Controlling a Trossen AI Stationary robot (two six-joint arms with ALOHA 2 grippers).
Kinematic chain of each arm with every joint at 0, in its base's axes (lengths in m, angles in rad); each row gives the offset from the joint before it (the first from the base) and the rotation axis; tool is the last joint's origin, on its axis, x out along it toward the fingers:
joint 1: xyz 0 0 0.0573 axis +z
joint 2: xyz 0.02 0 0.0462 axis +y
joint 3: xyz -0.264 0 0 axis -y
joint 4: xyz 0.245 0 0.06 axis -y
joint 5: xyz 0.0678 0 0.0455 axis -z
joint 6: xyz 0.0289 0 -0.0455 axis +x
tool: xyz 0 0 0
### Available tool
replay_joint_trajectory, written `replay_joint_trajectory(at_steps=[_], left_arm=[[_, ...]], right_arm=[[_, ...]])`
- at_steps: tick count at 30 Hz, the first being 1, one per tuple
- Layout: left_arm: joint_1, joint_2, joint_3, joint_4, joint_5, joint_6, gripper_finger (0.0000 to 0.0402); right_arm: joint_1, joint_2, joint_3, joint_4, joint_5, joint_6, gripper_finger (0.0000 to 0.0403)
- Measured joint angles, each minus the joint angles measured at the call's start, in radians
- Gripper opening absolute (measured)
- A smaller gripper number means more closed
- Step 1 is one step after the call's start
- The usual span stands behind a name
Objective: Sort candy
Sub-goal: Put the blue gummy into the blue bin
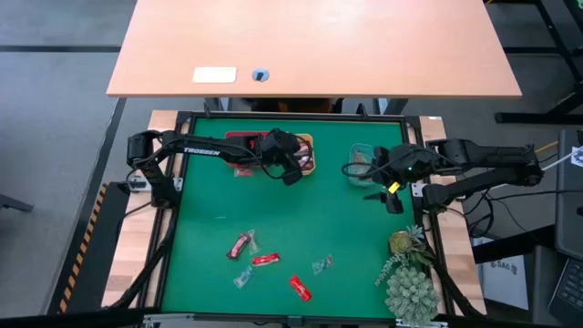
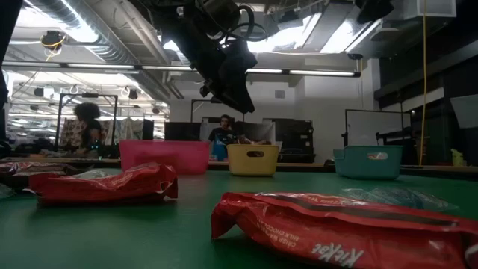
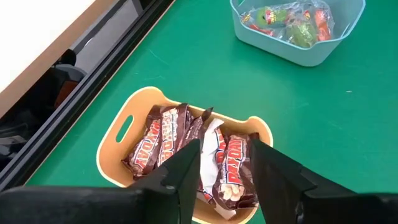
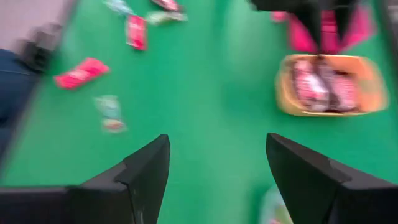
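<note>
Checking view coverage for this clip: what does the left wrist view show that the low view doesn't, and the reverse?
Only the left wrist view: the brown bars piled inside the orange tray, seen between the left gripper's open fingers, and wrapped sweets in the teal tray.
Only the low view: the pink tray, red candy lying loose on the green mat, and people beyond the table.
Both: the orange and teal trays on the mat.

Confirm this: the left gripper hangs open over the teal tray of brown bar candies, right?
Not quite: the left gripper hangs open over the orange tray, not the teal one. The left wrist view shows the brown bar candies in it; the teal tray holds clear-wrapped sweets.
</note>
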Motion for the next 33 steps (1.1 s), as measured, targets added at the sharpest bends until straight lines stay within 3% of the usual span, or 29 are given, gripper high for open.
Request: replay_joint_trajectory(at_steps=[7,11,15,19,23,26,33], left_arm=[[-0.007,-0.01,0.036,-0.002,0.011,0.0,0.0134],[-0.02,-0.01,0.08,-0.018,0.012,0.0,0.0134],[-0.035,-0.01,0.121,-0.023,0.012,0.001,0.0134],[-0.056,-0.01,0.139,-0.023,0.012,0.0,0.0134],[-0.07,-0.01,0.145,-0.023,0.011,0.0,0.0134],[-0.076,-0.01,0.145,-0.023,0.008,-0.008,0.0134],[-0.107,-0.01,0.145,-0.024,0.008,0.0,0.0134]], right_arm=[[0.01,0.037,0.0,0.056,-0.215,0.127,0.0264],[0.062,0.082,0.0,0.09,-0.176,0.23,0.0264],[0.13,0.128,0.0,0.121,-0.011,0.376,0.0264],[0.158,0.178,0.0,0.123,0.097,0.287,0.0264],[0.158,0.234,0.0,0.087,0.044,0.135,0.0264],[0.158,0.283,-0.013,0.107,-0.014,0.115,0.0264],[0.229,0.371,-0.182,0.468,-0.042,0.221,0.0264]])
